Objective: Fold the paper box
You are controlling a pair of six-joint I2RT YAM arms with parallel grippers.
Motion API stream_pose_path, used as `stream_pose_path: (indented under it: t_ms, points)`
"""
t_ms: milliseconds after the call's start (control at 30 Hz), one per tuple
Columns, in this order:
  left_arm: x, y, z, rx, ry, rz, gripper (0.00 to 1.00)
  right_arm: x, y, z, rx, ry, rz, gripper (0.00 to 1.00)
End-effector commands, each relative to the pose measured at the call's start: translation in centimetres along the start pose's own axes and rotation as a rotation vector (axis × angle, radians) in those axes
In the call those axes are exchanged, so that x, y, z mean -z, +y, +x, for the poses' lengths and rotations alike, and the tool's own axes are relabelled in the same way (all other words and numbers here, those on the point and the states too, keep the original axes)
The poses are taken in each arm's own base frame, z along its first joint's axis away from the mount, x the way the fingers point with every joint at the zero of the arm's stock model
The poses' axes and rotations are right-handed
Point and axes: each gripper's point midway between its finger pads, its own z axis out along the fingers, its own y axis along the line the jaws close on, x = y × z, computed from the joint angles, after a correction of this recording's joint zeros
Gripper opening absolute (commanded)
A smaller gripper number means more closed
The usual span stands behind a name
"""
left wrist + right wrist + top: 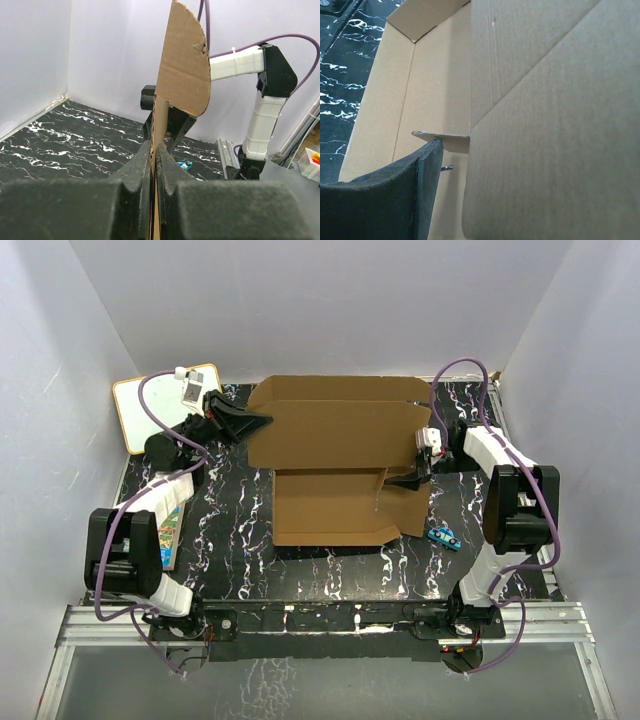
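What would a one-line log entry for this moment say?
left gripper: shut on paper box edge | right gripper: at its right side, grip unclear | fold: partly done

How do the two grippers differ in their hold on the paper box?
The left gripper is shut on the left flap of the paper box; the right gripper is at its right side, grip unclear. Both left fingers show; only one right finger does, beside a small tab. Both reach the box.
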Motion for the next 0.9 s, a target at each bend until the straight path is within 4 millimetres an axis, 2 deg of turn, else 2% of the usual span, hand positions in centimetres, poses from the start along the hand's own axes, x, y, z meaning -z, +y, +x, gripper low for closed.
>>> stream_pose_path:
  t_ms: [0,133,467,667,767,867]
  points:
    - [-0.5,-1.8,-2.2,-0.178,-0.093,0.070,0.00,-0.6,-2.4,-6.0,0.353,-0.193,0.113,0.53]
    - [-0.4,-1.0,-1.4,-0.159,-0.085,0.056,0.00,-0.7,-2.3,-5.9,0.359,-0.194,0.113,0.54]
    - [-0.3,0.6,-0.3,-0.139,-0.076,0.035,0.00,-0.7,-2.1,-5.5,0.355,-0.182,0.105,0.29]
    - [-0.3,1.5,-0.1,-0.133,-0.074,0.028,0.00,-0.7,-2.0,-5.4,0.364,-0.171,0.098,0.20]
    - [-0.4,1.8,0.1,-0.135,-0.071,0.027,0.00,-0.7,-2.0,-5.2,0.370,-0.161,0.094,0.19]
    - [-0.4,2.2,0.2,-0.139,-0.067,0.027,0.00,-0.6,-1.9,-4.9,0.376,-0.154,0.092,0.32]
